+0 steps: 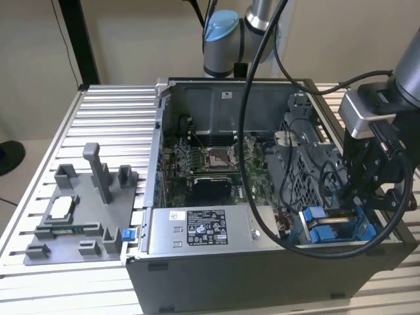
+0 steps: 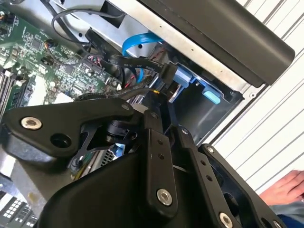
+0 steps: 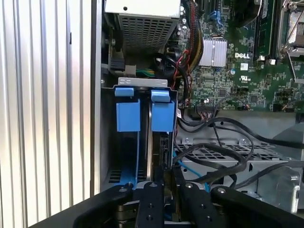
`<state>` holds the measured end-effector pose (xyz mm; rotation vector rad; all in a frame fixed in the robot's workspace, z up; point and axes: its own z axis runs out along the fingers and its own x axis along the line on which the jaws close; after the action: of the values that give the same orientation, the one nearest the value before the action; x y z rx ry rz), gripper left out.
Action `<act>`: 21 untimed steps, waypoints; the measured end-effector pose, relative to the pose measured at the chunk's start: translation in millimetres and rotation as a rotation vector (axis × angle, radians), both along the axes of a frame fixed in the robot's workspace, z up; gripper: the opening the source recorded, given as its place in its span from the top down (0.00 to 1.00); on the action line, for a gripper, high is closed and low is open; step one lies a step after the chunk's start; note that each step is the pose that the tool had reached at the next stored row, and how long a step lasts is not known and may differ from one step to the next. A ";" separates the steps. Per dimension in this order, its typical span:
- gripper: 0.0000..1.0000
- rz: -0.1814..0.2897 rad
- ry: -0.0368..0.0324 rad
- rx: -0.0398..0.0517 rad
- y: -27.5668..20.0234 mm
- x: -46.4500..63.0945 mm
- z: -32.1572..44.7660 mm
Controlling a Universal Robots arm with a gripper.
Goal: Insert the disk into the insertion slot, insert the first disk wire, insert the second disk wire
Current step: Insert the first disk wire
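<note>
Exterior view: shows an open computer case (image 1: 249,272) on a slatted metal table (image 1: 111,105), with a grey parts fixture (image 1: 79,220) beside it toward the exterior view's left.
Arm (image 1: 226,33): extends from behind the case and bends down at the exterior view's right.
Gripper (image 1: 361,200): hangs inside the near corner of the case, just above the insertion slot (image 1: 341,231).
Gripper state: cannot tell whether clamped on something or free.
Disk (image 3: 160,142): stands edge-on inside the insertion slot, below one of two blue tabs (image 3: 161,110); lies directly ahead of the gripper in the first wrist view.
Insertion slot, placement: sits against the outer wall of the case, toward the exterior view's right of the labelled power-supply box (image 1: 197,230).
Wires: black wires (image 3: 213,152) loop over the perforated metal cage just beside the slot; a blue flat cable (image 2: 137,45) curves near the slot's blue plastic in the second wrist view.
Motherboard (image 1: 210,172): lies flat in the middle of the case, well apart from the gripper.
Person: rests a hand (image 2: 285,187) on the table outside the case, seen in the second wrist view.
</note>
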<state>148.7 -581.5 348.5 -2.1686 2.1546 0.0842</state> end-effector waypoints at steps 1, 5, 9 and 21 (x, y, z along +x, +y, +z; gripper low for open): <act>1.00 0.000 0.0000 -0.0025 0.7 0.1 -0.1; 1.00 0.000 0.0000 -0.0360 8.3 0.7 -2.0; 1.00 0.000 0.0000 -0.0747 15.7 1.4 -4.3; 1.00 0.000 -0.0006 -0.0849 16.7 2.2 -6.9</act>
<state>150.9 -564.8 341.6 -2.2128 2.1967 -0.0080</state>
